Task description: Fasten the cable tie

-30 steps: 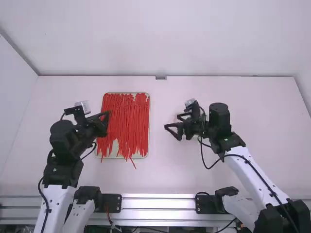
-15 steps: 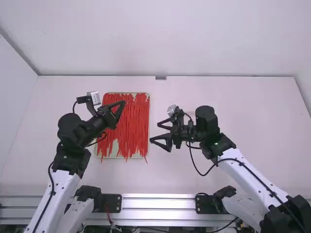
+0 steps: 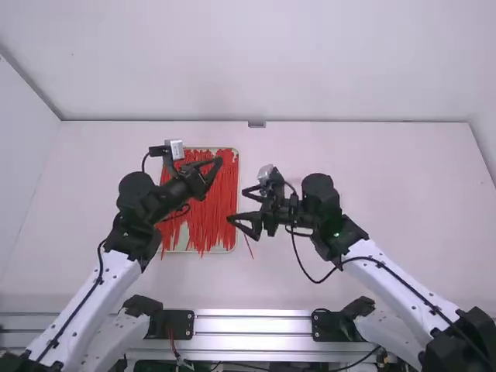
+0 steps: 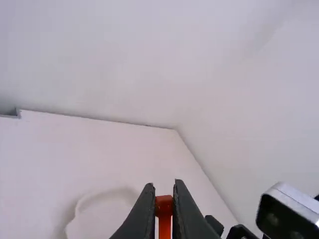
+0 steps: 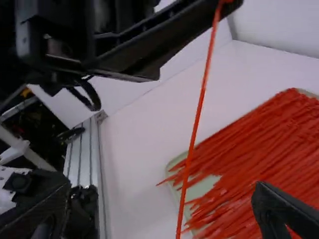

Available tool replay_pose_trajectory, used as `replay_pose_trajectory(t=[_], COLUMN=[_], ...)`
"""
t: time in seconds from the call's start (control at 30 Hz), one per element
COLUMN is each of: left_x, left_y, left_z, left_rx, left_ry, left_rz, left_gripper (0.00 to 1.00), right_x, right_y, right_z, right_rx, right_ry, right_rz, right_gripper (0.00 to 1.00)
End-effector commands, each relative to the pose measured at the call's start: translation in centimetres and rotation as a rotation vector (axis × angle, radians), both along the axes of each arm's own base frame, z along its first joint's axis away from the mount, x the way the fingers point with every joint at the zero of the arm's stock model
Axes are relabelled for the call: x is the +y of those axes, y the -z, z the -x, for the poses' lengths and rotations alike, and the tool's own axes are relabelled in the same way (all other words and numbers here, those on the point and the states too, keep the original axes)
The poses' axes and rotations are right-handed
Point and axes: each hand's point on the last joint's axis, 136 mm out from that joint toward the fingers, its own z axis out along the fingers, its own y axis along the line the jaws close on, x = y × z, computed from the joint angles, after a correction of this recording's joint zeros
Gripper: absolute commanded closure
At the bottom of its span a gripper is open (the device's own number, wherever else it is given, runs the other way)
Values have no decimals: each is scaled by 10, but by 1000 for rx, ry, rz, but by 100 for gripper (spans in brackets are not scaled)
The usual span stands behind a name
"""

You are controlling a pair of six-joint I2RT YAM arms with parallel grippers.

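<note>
The white table (image 3: 387, 170) carries a tray (image 3: 180, 246) heaped with red ties (image 3: 205, 201). The left gripper (image 4: 163, 186) is clamped on one cable tie (image 5: 197, 119), dangling it clear of the heap. The right gripper (image 3: 235, 206) waits beside it, jaws wide and empty, probably to catch the free tail.

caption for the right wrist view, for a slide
Left gripper holds one red cable tie hanging down beside the tray of loose ties.
</note>
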Motion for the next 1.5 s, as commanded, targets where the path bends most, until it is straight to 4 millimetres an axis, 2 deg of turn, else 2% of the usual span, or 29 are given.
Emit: replay_pose_trajectory(t=[0.0,0.07,0.17,0.3,0.33,0.37,0.4,0.43,0.53,0.57,0.63,0.67,0.8,0.83,0.87,0.93,0.97,1.1,1.23,1.3,1.47], left_x=[-2,-2,-2,-3,-4,-4,-4,-4,-4,-4,-5,-5,-7,-7,-6,-4,-5,-5,-5,-1,4], left_y=[-4,-4,-5,-9,-11,-11,-12,-12,-12,-13,-15,-15,-18,-18,-18,-19,-21,-29,-38,-52,-75], left_z=[-1,-2,-2,-1,-1,0,0,-1,-1,0,1,1,3,3,2,2,2,5,12,19,29], left_rx=[-3,-3,-7,-11,-20,-21,-20,-16,-16,-14,-24,-24,-36,-37,-37,-55,-81,-160,-214,-270,-357], left_ry=[5,3,2,8,11,11,11,11,11,11,19,23,39,37,32,26,28,42,100,164,297], left_rz=[24,30,31,46,48,49,54,59,61,66,66,67,69,69,68,55,40,-2,-15,-27,-72], left_gripper=[99,98,99,98,98,98,99,99,98,98,98,98,98,94,84,51,40,20,16,10,8], right_x=[3,6,10,12,13,13,14,13,13,11,10,9,5,4,4,2,-1,-14,-24,-35,-54], right_y=[-12,-11,-10,-10,-10,-9,-9,-9,-10,-11,-10,-11,-13,-14,-15,-18,-21,-30,-40,-50,-70], right_z=[-17,-16,-14,-15,-15,-15,-14,-15,-16,-18,-18,-20,-25,-26,-27,-28,-29,-37,-39,-40,-45], right_rx=[-29,-34,-40,-48,-51,-51,-52,-53,-55,-54,-53,-53,-58,-62,-65,-79,-83,-100,-124,-156,-171], right_ry=[101,116,125,145,151,152,152,155,158,165,163,166,180,183,183,170,165,144,111,73,59], right_rz=[0,9,15,21,24,24,25,25,23,22,21,20,14,10,7,-4,-15,-53,-86,-120,-189], right_gripper=[2,0,5,19,34,38,50,57,60,74,89,100,100,100,100,100,100,100,100,100,100])
